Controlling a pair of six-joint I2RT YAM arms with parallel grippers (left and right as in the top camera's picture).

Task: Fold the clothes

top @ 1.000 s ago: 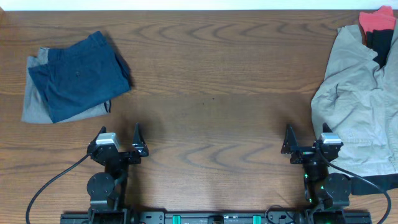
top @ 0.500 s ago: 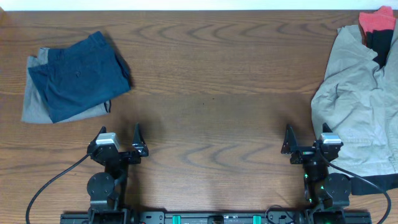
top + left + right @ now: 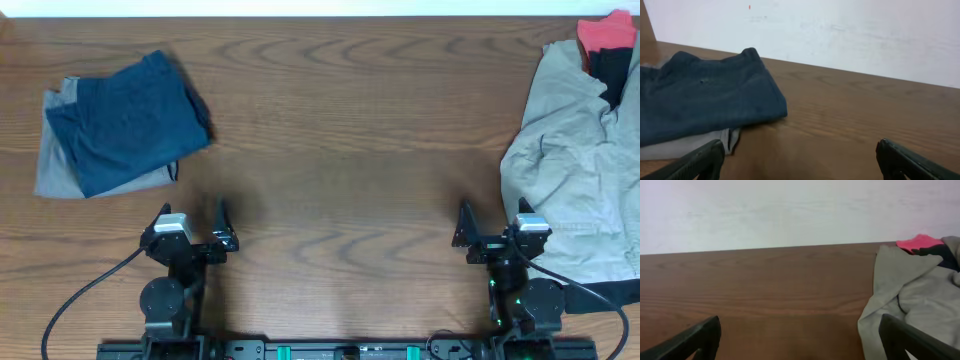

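Left gripper [image 3: 191, 222] spread wide, empty, near front table [image 3: 340, 130] edge; right gripper [image 3: 492, 228] likewise, just beside rumpled beige garment [image 3: 570, 170]. Folded navy shorts [image 3: 125, 120] far left atop grey piece [image 3: 52, 165]. Red piece [image 3: 607, 32] and black piece [image 3: 612, 72] cut off at right edge, shapes unclear. Open wood between the two piles.

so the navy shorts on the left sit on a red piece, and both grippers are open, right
Not red: the navy shorts lie on a grey piece, as the left wrist view shows. They are on the left, and the left gripper and right gripper are open.
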